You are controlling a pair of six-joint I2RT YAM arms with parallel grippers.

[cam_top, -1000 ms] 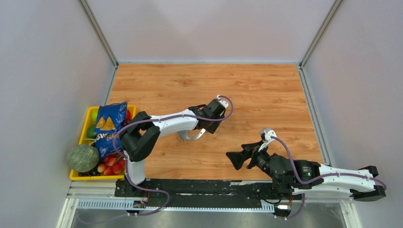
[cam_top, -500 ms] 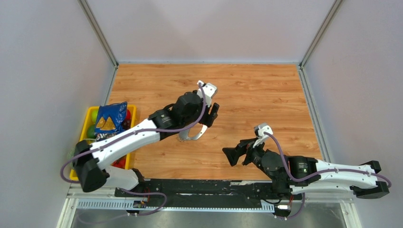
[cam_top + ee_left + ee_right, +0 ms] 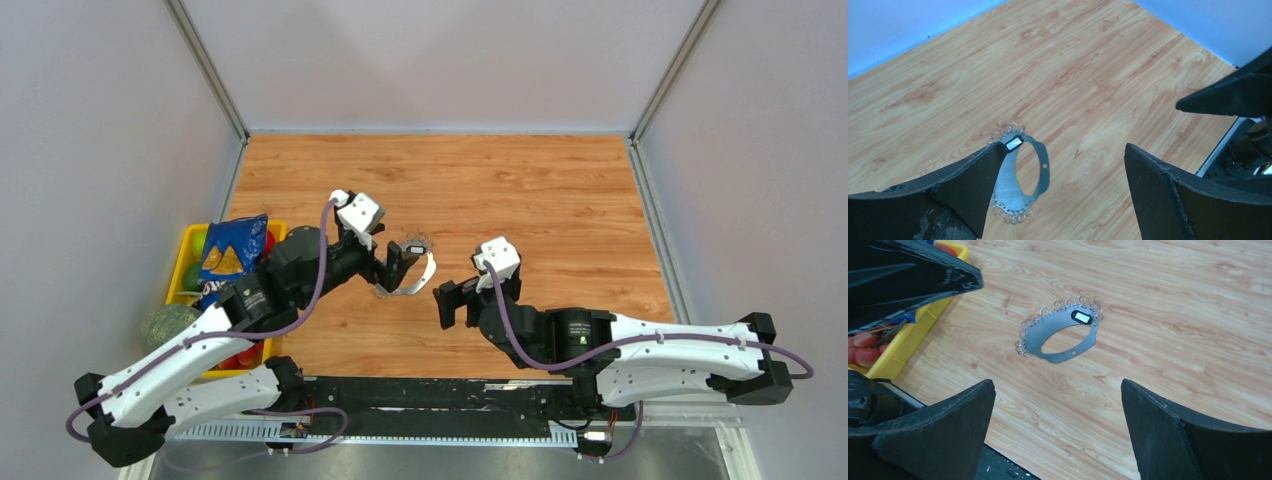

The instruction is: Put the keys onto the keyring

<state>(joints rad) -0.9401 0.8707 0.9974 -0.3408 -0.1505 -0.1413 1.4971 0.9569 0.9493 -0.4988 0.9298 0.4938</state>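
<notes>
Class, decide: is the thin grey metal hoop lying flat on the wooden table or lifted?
Lying flat. The right wrist view shows the thin grey metal hoop resting on the wooden table, nothing gripping it.

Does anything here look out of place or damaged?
Nothing looks damaged or spilled. The keyring lies flat on the table, a small black key resting on its rim; left gripper and right gripper hover open.
</notes>
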